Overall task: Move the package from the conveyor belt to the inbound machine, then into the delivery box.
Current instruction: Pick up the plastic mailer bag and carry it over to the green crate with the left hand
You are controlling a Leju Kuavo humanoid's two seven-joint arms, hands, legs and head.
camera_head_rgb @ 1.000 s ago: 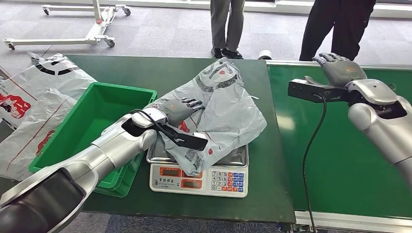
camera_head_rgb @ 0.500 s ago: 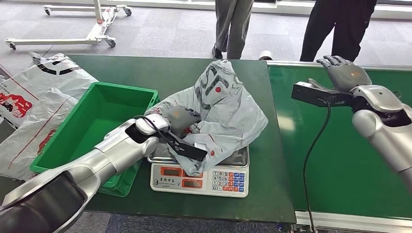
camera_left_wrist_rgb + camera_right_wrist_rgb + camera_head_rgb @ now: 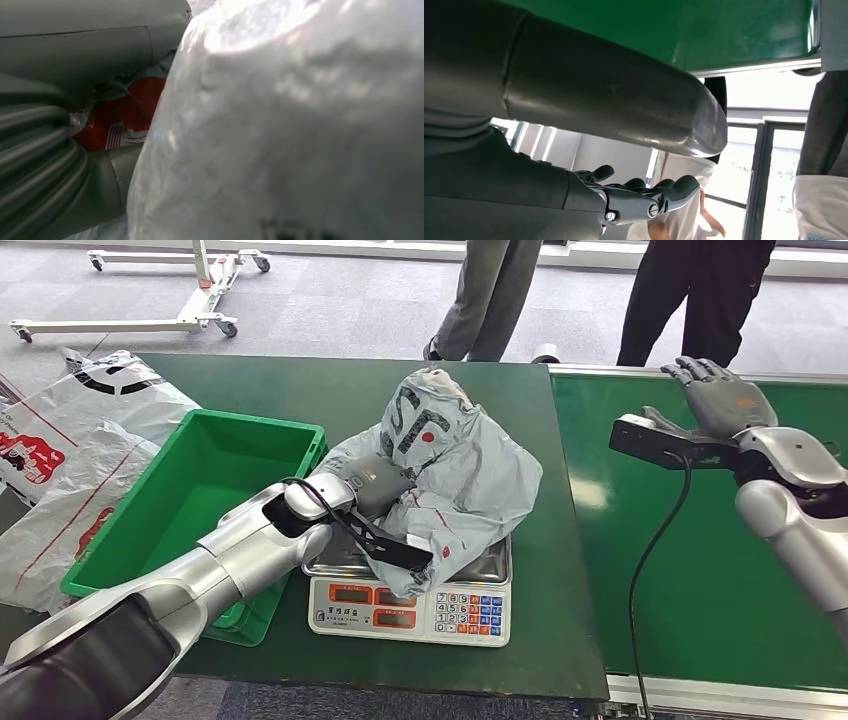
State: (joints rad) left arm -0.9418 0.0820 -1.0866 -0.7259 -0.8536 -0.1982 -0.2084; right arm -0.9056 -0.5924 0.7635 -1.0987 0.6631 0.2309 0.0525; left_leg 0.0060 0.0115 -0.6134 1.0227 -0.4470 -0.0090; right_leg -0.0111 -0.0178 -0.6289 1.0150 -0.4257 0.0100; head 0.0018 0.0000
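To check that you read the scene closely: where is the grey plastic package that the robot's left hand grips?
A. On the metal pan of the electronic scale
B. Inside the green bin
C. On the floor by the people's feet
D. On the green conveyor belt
A: the grey package is bunched up on the pan of the electronic scale, with the left hand gripping its side; the green bin beside it holds no package.
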